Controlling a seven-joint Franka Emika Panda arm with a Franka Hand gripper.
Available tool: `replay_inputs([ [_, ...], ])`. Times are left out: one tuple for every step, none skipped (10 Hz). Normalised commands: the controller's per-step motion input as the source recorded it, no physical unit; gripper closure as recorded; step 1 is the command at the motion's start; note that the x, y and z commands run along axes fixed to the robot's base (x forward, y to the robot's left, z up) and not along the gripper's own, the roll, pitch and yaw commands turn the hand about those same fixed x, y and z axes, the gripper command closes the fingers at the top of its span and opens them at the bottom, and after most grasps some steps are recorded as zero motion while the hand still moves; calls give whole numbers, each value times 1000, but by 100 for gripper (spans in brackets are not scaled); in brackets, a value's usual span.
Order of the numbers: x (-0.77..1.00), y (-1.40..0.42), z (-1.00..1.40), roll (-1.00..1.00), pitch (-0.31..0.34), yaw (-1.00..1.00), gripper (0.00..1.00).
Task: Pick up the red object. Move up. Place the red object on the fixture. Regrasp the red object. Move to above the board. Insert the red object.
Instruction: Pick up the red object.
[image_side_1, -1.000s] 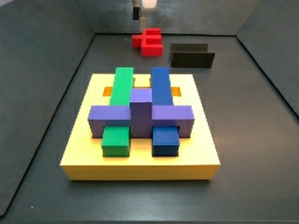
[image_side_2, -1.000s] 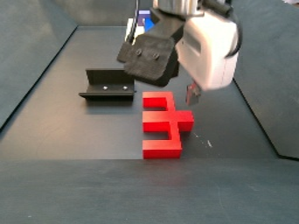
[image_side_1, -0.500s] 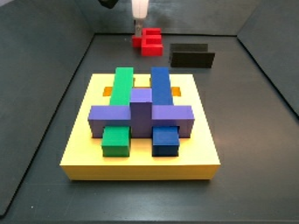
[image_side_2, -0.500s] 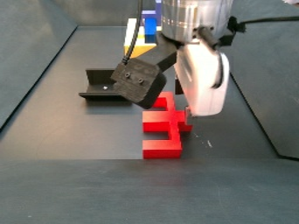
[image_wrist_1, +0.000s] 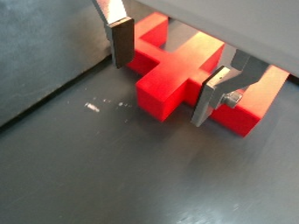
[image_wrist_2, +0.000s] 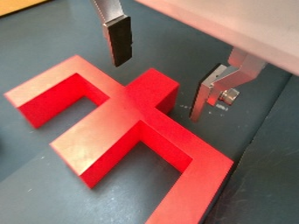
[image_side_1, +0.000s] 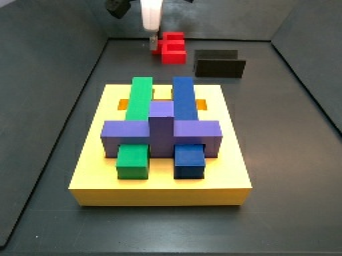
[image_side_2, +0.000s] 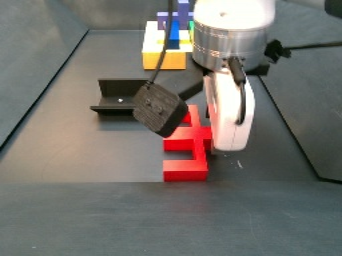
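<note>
The red object (image_wrist_1: 176, 77) lies flat on the dark floor, also seen in a side view (image_side_2: 189, 152) and far back in a side view (image_side_1: 171, 45). My gripper (image_wrist_1: 167, 68) is open and low over it, one silver finger (image_wrist_1: 122, 42) on each side of the central stem, with small gaps showing. In a wrist view the gripper (image_wrist_2: 163, 68) hangs at the stem's end. The black fixture (image_side_2: 120, 97) stands apart, beside the red object. The yellow board (image_side_1: 160, 182) carries green, blue and purple blocks.
Dark walls close in the floor on both sides (image_side_1: 54, 110). The fixture (image_side_1: 221, 65) sits just right of the red object at the back. The wrist camera housing (image_side_2: 156, 104) hangs low between the fixture and the red object.
The gripper has come down over the red object and the wrist has turned. The red object, fixture and board have not moved.
</note>
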Motion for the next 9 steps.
replay_inputs([
  [-100,77,-260,-213,-250,-277,0],
  [160,0,-23,-67,-63,-29,0],
  [303,0,-9,0,0,0,0],
  [200,9,-100,16,0,60,0],
  [137,0,-140,0,0,151,0],
  [0,0,-166,0,-24,151,0],
  [0,-46,-117,0,-19,206,0],
  [0,-51,-60,0,-1,194,0],
  [0,0,-11,0,-1,106,0],
])
